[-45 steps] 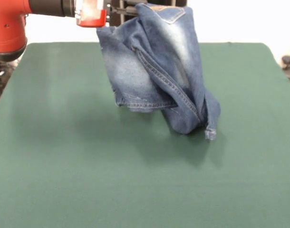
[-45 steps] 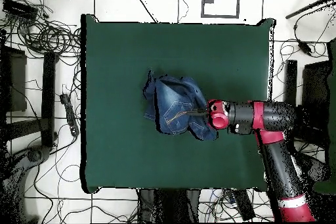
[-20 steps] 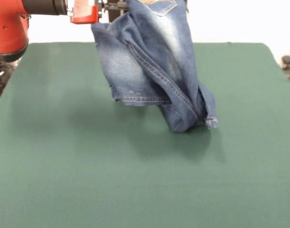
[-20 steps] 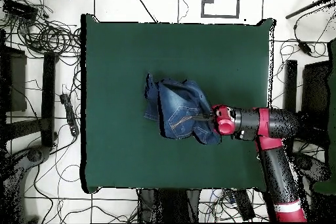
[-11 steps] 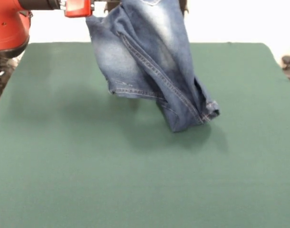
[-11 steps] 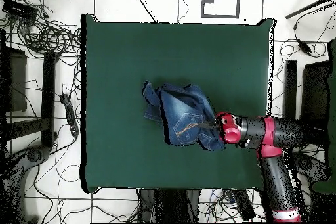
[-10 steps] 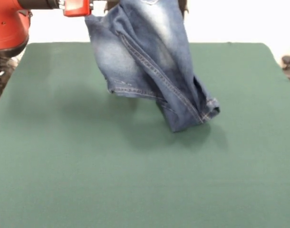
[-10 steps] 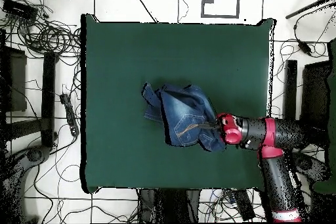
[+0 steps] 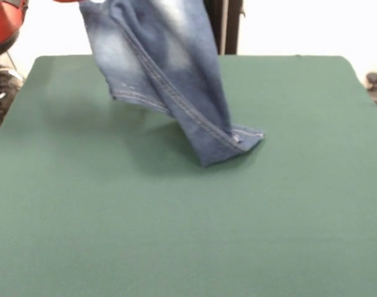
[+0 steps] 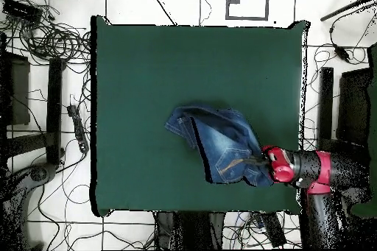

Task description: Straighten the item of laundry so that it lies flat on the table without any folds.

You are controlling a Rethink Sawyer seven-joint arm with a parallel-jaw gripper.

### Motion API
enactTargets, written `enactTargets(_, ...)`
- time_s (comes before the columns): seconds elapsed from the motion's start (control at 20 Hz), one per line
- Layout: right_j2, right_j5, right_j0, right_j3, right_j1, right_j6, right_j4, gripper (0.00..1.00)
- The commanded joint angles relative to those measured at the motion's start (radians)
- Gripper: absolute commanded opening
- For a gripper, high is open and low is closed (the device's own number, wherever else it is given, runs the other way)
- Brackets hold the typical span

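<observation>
- Front view: the jeans (image 9: 170,80) hang from above, their top running out past the picture's upper edge.
- Their lower end, a folded leg hem (image 9: 241,139), rests on the green table (image 9: 188,235) a little right of the middle, toward the far half.
- A second hem edge (image 9: 136,99) hangs free to the left, clear of the cloth below, with a soft shadow under it.
- An orange-stitched seam runs slantwise down the denim from upper left to the resting hem.
- A bit of the red arm (image 9: 3,28) shows at the top left corner; the gripper itself is out of this view.
- Overhead view: the jeans (image 10: 221,141) lie bunched and folded in the table's (image 10: 147,64) lower right part, stretched from a rounded fold near the middle to the arm.
- The gripper (image 10: 259,164) sits at the denim's lower right end, just in front of the red wrist (image 10: 283,167), close to the table's right edge.
- Its tips are buried in the cloth, and the garment hangs lifted from that point, so it is pinched tight on the jeans.
- Loose cables (image 10: 44,34) lie on the floor to the left of the table.
</observation>
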Motion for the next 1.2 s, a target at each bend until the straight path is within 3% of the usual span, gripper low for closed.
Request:
enactTargets(0.05,-0.111,0.183,-0.024,-0.011,0.062,-0.251,0.060,0.00)
enactTargets(0.35,-0.138,0.163,-0.115,-0.019,0.027,-0.385,-0.093,0.00)
enactTargets(0.6,-0.141,0.066,-0.192,-0.009,-0.003,-0.507,-0.267,0.00)
enactTargets(0.65,-0.133,0.046,-0.212,-0.002,-0.005,-0.528,-0.310,1.00)
enactTargets(0.85,-0.126,-0.043,-0.266,0.040,-0.047,-0.565,-0.417,1.00)
enactTargets(1.1,-0.164,-0.056,-0.316,0.045,-0.125,-0.493,-0.440,1.00)
enactTargets(1.2,-0.178,-0.086,-0.351,0.044,-0.140,-0.534,-0.468,1.00)
